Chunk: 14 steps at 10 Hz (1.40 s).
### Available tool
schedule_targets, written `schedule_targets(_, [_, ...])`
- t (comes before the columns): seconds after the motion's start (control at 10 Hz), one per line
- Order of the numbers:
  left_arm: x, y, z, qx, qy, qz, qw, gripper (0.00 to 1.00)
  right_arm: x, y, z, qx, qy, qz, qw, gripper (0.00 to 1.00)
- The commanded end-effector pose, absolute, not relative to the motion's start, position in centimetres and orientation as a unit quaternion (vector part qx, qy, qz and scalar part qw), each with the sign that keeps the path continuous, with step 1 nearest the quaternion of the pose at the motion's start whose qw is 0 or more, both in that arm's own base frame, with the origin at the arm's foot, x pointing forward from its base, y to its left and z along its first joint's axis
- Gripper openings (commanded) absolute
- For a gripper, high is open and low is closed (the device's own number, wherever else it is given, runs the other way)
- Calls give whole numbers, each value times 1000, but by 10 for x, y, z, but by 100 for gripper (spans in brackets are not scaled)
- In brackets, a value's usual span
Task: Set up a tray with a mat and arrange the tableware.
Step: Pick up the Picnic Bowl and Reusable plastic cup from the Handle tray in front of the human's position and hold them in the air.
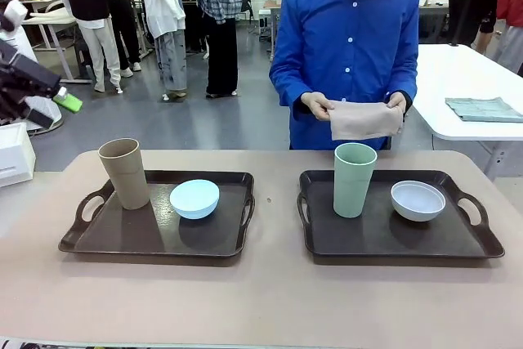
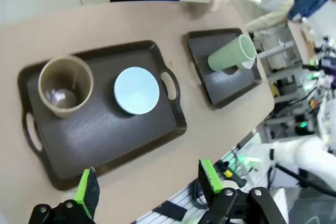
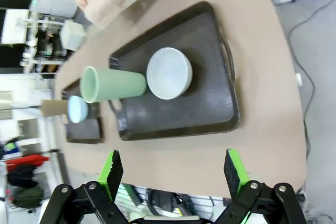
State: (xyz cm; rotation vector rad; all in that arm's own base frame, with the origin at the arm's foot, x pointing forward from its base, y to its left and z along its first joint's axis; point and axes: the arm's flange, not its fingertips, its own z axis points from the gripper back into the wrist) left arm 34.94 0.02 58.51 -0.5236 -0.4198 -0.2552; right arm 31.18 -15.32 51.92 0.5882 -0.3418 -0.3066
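Two dark brown trays lie side by side on the tan table. The left tray (image 1: 106, 239) carries a tan tumbler (image 1: 124, 173) and a light blue bowl (image 1: 194, 199). On the right tray (image 1: 368, 243) stand a pale green tumbler (image 1: 354, 179) and a white bowl (image 1: 417, 200). Across the table a person in a blue shirt holds a beige mat (image 1: 365, 120) in both hands. My left gripper (image 2: 148, 184) hovers open above the near edge by the left tray (image 2: 105, 145). My right gripper (image 3: 173, 174) hangs open above the near edge by the right tray (image 3: 210, 108). Both are empty.
My left arm (image 1: 24, 79) sits high at the far left, above a white box (image 1: 15, 157). A white side table (image 1: 466, 79) at the back right bears a folded grey-green cloth (image 1: 484, 109). Several people stand in the background.
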Motion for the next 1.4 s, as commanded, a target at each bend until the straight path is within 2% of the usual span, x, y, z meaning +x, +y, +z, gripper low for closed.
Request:
schedule_targets(0.0, [356,-25,609,-211,-234,-191,930,100,320,-129,524,219,-121,-145,957,100])
schedule_targets(0.3, [352,-96,651,-146,-267,-343,889,100,330,-88,526,125,-85,-148,977,100])
schedule_targets(0.4, [353,-121,654,-133,-294,-385,864,100,336,-76,520,115,-76,-148,979,100])
schedule_targets(0.6, [364,-171,643,-119,-294,-468,825,100,353,-52,499,108,-69,-158,979,100])
schedule_targets(0.8, [380,-211,626,-135,-292,-482,815,100,371,-35,482,122,-65,-161,977,100])
schedule_targets(0.9, [382,-207,618,-148,-315,-446,825,100,374,-38,481,152,-67,-153,974,100])
schedule_targets(1.0, [364,-207,629,-125,-286,-479,820,100,359,-40,493,116,-61,-147,980,100])
schedule_targets(1.3, [364,-207,629,-125,-286,-479,820,100,359,-40,493,116,-61,-147,980,100])
